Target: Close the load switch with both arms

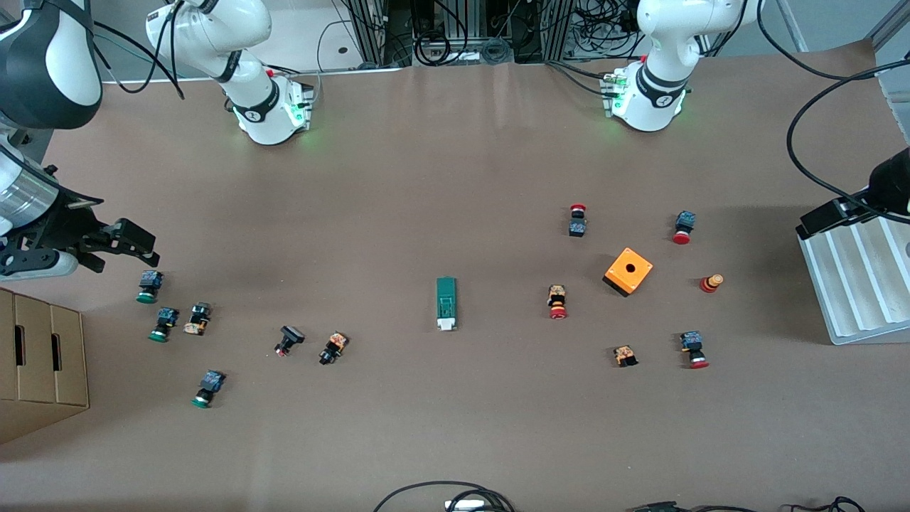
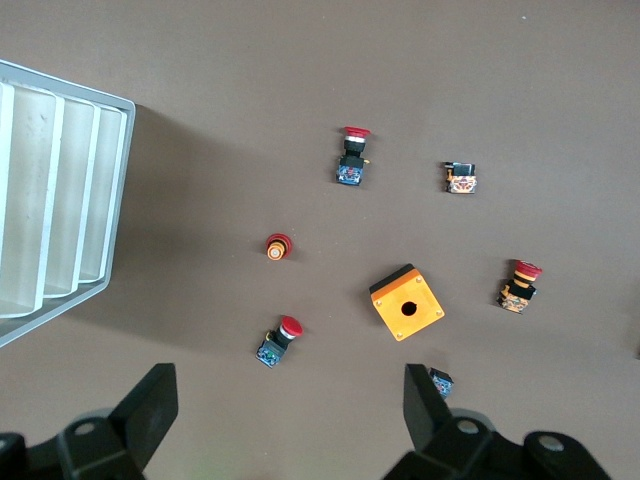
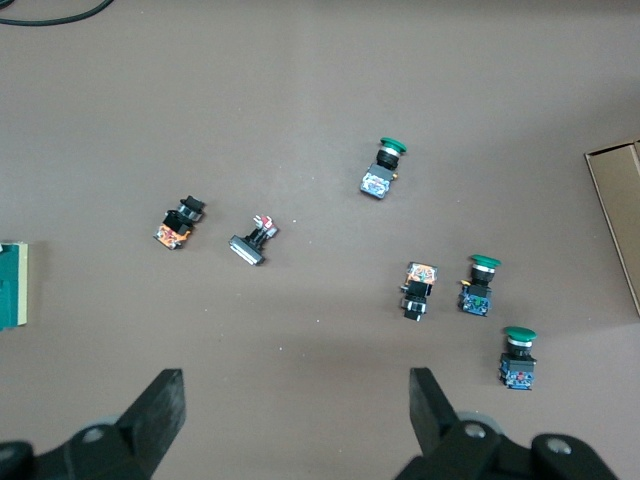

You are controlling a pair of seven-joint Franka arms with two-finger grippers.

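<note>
The load switch (image 1: 446, 304), a narrow green block with its white tab at the end nearer the front camera, lies flat mid-table, with both grippers well away from it. Only its green edge shows in the right wrist view (image 3: 12, 285). My right gripper (image 1: 114, 245) is open and empty, up over the right arm's end of the table beside the green-capped buttons; its own view (image 3: 295, 400) shows bare table between the fingers. My left gripper (image 1: 832, 213) is open and empty over the left arm's end by the ridged tray (image 1: 853, 284), with bare table between its fingers (image 2: 288, 400).
An orange box with a hole (image 1: 628, 272) and several red-capped push buttons (image 1: 557, 301) lie toward the left arm's end. Several green-capped buttons (image 1: 162, 324) and a cardboard box (image 1: 39, 363) are at the right arm's end. Two black parts (image 1: 333, 348) lie between those buttons and the switch.
</note>
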